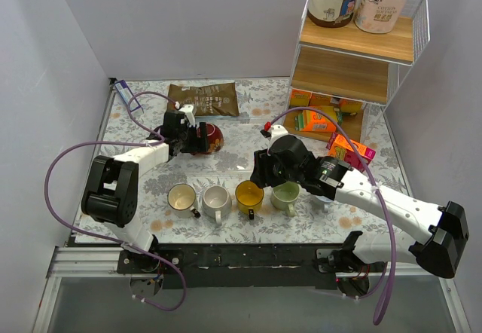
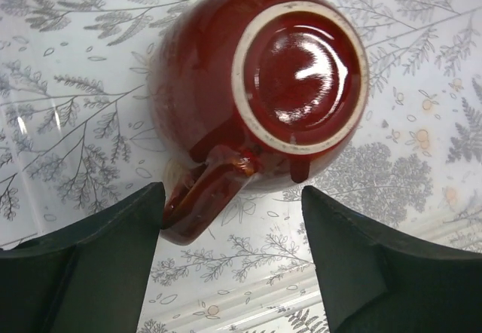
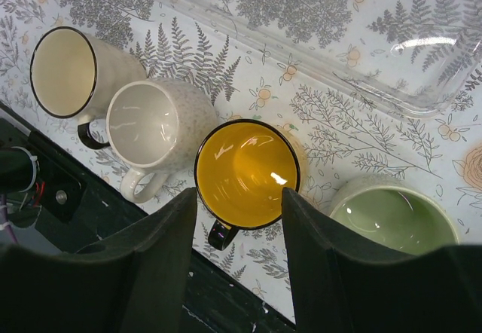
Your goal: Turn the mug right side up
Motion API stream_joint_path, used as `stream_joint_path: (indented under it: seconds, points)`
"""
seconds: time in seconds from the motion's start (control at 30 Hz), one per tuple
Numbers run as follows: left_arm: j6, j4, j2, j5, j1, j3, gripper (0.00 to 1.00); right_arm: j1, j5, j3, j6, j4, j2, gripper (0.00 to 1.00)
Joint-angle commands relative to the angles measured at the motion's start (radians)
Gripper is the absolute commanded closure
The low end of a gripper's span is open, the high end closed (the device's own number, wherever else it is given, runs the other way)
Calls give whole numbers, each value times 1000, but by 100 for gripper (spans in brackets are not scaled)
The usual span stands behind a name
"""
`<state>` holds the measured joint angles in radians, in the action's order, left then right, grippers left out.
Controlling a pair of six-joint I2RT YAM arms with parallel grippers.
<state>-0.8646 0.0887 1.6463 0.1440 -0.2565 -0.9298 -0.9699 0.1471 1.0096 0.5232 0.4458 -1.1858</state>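
Note:
A dark red mug (image 1: 211, 139) stands upside down at the back left of the table. In the left wrist view its glazed base (image 2: 300, 73) faces up and its handle (image 2: 202, 197) points toward my left finger. My left gripper (image 1: 194, 140) is open, with its fingers either side of the handle and apart from the mug body (image 2: 233, 224). My right gripper (image 1: 260, 176) is open and empty above an upright yellow mug (image 3: 247, 173).
Five upright mugs stand in a row near the front: cream (image 1: 181, 198), white (image 1: 216, 200), yellow (image 1: 248, 195), green (image 1: 285, 195) and a pale one partly under my right arm. A brown bag (image 1: 203, 99) lies at the back. A wire shelf (image 1: 354, 54) with snack boxes (image 1: 320, 119) stands at back right.

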Motion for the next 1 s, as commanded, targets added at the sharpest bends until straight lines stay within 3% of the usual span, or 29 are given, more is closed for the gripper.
stream_joint_path:
  seconds: [0.0,0.33,0.77,0.8,0.9,0.97]
  points:
    - [21,-33,-23,80,2,-17,31,2,-1,-5,-8,-15,28,44]
    - [30,-32,-23,112,-1,-12,55,2,-1,-29,3,-24,43,45]
    - [70,-18,29,22,-15,-61,71,2,-3,-23,3,-30,38,45]
    - [72,-15,30,11,-18,-64,74,2,-3,-23,4,-30,38,45]
    - [67,-14,37,-15,-27,-67,100,2,-3,-23,4,-32,38,45]
    - [55,-10,32,-26,-30,-69,100,0,-3,-23,6,-30,37,45]
